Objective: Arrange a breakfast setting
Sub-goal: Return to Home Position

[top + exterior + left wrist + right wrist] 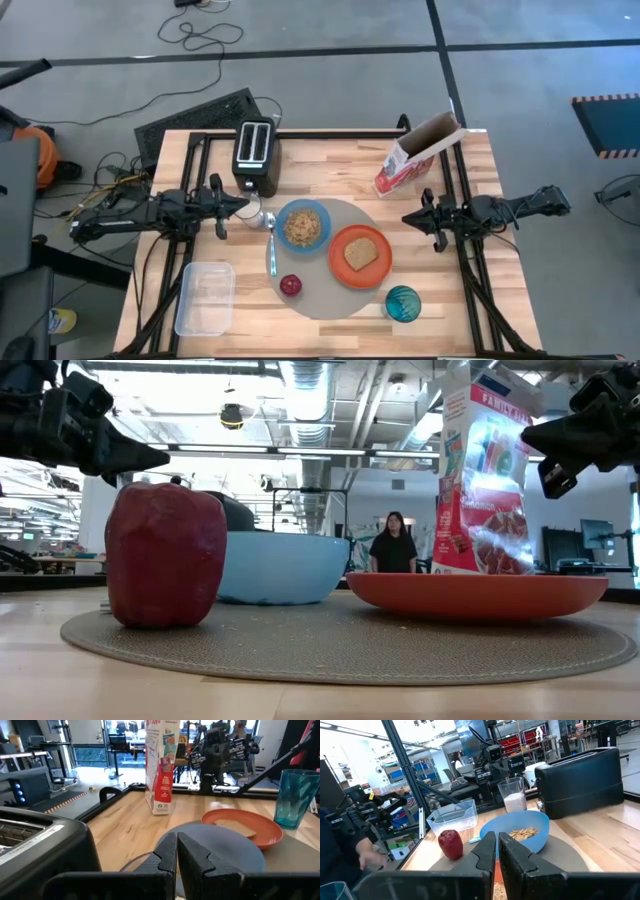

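Observation:
A round grey-beige mat (325,290) lies mid-table. On it stand a light-blue bowl (303,226) holding cereal, a red-orange plate (345,270) with a toast slice (361,254), and a red apple (291,286). A small spoon (271,252) lies at the mat's left edge beside the bowl. The teal glass (404,303) stands on the table just off the mat's near right. My left gripper (245,205) hovers shut, level, left of the bowl. My right gripper (406,217) hovers shut, level, right of the plate. Neither holds anything.
A black-and-silver toaster (256,155) stands at the far left. An open cereal box (418,155) stands at the far right. A clear plastic tub (205,297) sits near left. A clear cup of milk (514,800) stands by the bowl. A person (394,545) stands beyond the table.

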Robot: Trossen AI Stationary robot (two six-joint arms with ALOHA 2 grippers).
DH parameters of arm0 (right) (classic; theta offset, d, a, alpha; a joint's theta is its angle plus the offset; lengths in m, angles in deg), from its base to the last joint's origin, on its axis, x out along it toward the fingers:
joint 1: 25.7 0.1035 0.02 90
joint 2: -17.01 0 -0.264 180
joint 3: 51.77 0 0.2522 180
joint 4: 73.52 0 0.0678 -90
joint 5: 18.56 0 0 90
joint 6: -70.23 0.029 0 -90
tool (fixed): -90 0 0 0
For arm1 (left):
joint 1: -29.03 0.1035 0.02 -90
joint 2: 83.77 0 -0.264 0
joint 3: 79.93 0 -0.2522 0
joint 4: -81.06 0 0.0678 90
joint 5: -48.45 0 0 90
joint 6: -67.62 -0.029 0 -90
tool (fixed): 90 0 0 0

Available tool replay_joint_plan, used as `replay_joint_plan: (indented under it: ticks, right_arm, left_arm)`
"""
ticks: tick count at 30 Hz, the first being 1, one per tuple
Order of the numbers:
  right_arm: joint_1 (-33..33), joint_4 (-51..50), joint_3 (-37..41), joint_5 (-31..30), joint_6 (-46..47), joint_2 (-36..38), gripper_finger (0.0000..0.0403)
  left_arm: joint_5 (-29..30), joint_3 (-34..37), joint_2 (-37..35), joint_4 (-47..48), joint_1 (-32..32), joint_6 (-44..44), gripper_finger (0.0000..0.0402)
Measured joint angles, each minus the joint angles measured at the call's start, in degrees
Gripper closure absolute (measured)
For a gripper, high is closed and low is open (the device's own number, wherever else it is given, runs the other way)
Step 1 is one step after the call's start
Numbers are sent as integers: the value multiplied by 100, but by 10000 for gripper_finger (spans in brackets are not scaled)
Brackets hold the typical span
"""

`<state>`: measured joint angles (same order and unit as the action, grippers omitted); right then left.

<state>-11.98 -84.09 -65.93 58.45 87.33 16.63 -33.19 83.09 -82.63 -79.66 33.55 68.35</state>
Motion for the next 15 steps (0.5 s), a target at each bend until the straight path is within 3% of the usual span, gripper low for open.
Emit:
replay_joint_plan:
  ticks: [15]
  right_arm:
    - [0, -15, 5, -4, -4, 0, 352]
  left_arm:
    - [0, 0, -2, 7, 0, 42, 402]
